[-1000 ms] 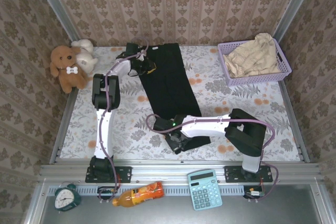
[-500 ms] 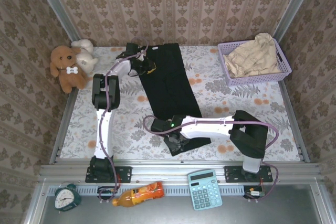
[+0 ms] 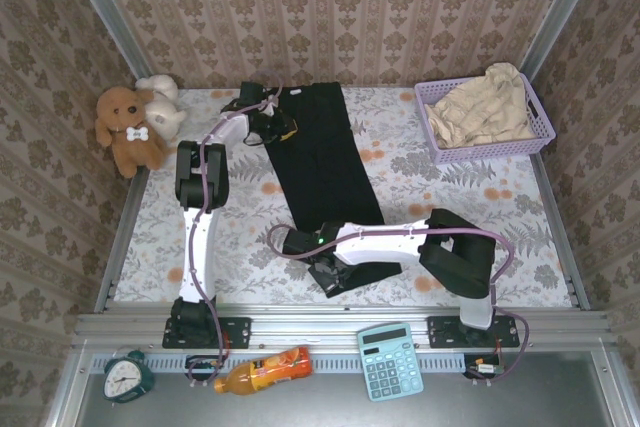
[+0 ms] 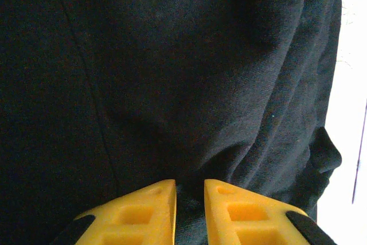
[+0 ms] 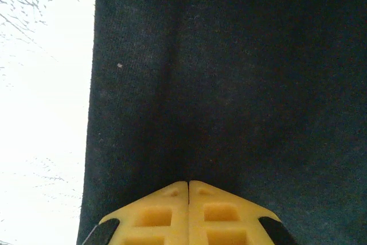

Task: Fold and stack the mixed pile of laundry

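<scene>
Touching black garment (image 3: 325, 162) at worktop's (image 3: 230, 237) far edge with barely parted left claw (image 4: 190, 185), pressing its near-edge end with fully closed right claw (image 5: 188, 183), probably to stretch it flat; leaving beige piece (image 3: 485, 107) in far-right-corner basket (image 3: 492, 151).

The black garment (image 3: 320, 162) lies flat, a long strip from the counter's (image 3: 230, 237) far edge nearward, the beige garment (image 3: 485, 107) crumpled at the far-right corner.

Table (image 3: 470, 187), floral-patterned top. Black garment (image 3: 325, 162) lies flat in a long strip, far centre to near centre. Lavender basket (image 3: 490, 150) at far right. Brown plush toy (image 3: 128, 127) and cream plush toy (image 3: 166, 107), touching, far left corner.
</scene>
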{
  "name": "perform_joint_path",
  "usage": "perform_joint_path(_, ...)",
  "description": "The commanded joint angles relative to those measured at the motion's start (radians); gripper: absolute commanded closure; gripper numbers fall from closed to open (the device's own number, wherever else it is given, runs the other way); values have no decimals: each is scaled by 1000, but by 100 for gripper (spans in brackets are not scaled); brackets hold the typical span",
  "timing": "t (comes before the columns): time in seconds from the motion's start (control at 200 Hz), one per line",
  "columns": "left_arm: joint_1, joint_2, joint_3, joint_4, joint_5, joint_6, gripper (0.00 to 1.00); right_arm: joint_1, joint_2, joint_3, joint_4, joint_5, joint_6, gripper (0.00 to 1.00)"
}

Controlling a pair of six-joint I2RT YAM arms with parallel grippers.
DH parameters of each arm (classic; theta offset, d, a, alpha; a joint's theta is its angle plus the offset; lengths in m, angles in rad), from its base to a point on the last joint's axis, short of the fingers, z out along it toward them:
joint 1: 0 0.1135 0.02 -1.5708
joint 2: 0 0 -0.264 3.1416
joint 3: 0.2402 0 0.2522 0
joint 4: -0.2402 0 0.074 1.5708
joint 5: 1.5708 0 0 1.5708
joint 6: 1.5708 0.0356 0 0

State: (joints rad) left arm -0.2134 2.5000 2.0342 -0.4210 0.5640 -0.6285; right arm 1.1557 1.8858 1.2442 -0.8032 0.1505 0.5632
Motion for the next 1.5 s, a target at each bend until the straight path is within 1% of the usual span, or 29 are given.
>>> perform_joint_path(0.0, 16, 72, -30, -139, -81, -11, 78, 2, -92, 5, -23, 1, 1, 100)
perform_joint_path(0.16, 16, 76, -28, -143, -84, -13, 78, 21, -170, 7, -40, -47, -2, 100)
perform_joint_path(0.25, 16, 80, -22, -146, -85, -13, 78, 39, -184, 6, -43, -67, -13, 100)
perform_joint_path(0.34, 16, 84, -17, -148, -84, -14, 78, 44, -160, 10, -50, -96, -28, 100)
perform_joint_path(0.44, 16, 87, -13, -150, -85, -14, 78, 45, -109, 23, -58, -164, -58, 100)
perform_joint_path(0.455, 16, 87, -12, -150, -85, -14, 78, 45, -99, 30, -71, -156, -55, 94)
perform_joint_path(0.485, 16, 87, -10, -152, -84, -14, 78, 46, -83, 43, -101, -128, -43, 77)
perform_joint_path(0.515, 16, 87, -8, -154, -85, -14, 78, 45, -77, 49, -118, -104, -42, 62)
perform_joint_path(0.54, 17, 87, -8, -155, -84, -11, 78, 47, -82, 50, -123, -90, -43, 53)
perform_joint_path(0.61, 19, 86, -5, -161, -85, -5, 74, 44, -133, 40, -88, -92, -49, 35)
perform_joint_path(0.635, 20, 85, -2, -165, -86, -4, 72, 44, -156, 35, -65, -104, -54, 31)
perform_joint_path(0.675, 22, 86, 2, -172, -88, 1, 72, 43, -182, 27, -34, -118, -60, 29)
perform_joint_path(0.755, 27, 92, 14, -181, -95, 7, 71, 37, -179, 27, -22, -123, -59, 31)
perform_joint_path(0.865, 34, 112, 38, -193, -91, 9, 71, 30, -103, 44, -34, -131, -67, 43)
perform_joint_path(0.945, 35, 120, 50, -193, -75, 3, 68, 26, -63, 33, 24, -156, -70, 47)
perform_joint_path(1.005, 35, 108, 45, -183, -71, 1, 67, 14, -21, 44, 53, -213, -101, 48)
perform_joint_path(1.08, 35, 97, 49, -176, -83, 5, 67, 21, 15, 65, 86, -299, -173, 49)
perform_joint_path(1.16, 42, 124, 94, -198, -82, 4, 67, 25, 35, 87, 63, -363, -240, 52)
perform_joint_path(1.23, 45, 158, 143, -214, -69, -3, 67, 18, 33, 87, 57, -416, -272, 55)
perform_joint_path(1.345, 46, 188, 217, -240, -56, -10, 66, -23, -13, 59, 89, -509, -294, 57)
perform_joint_path(1.385, 46, 180, 228, -245, -52, -10, 61, -45, -47, 40, 113, -540, -292, 57)
perform_joint_path(1.405, 46, 172, 231, -247, -51, -9, 56, -58, -66, 30, 124, -554, -289, 58)
perform_joint_path(1.425, 46, 160, 231, -251, -52, -6, 49, -72, -86, 20, 132, -564, -285, 57)
perform_joint_path(1.445, 46, 146, 232, -258, -59, -2, 38, -86, -108, 10, 140, -566, -281, 57)
perform_joint_path(1.465, 46, 130, 231, -269, -69, 5, 20, -103, -128, -2, 148, -562, -272, 56)
perform_joint_path(1.47, 46, 125, 230, -273, -72, 8, 11, -109, -136, -5, 150, -560, -270, 56)
perform_joint_path(1.475, 45, 121, 230, -277, -76, 11, 5, -113, -143, -8, 152, -558, -267, 55)
perform_joint_path(1.485, 45, 111, 229, -283, -83, 15, 2, -121, -153, -17, 158, -554, -261, 55)
perform_joint_path(1.495, 45, 103, 228, -288, -90, 22, 1, -131, -167, -25, 163, -552, -256, 55)
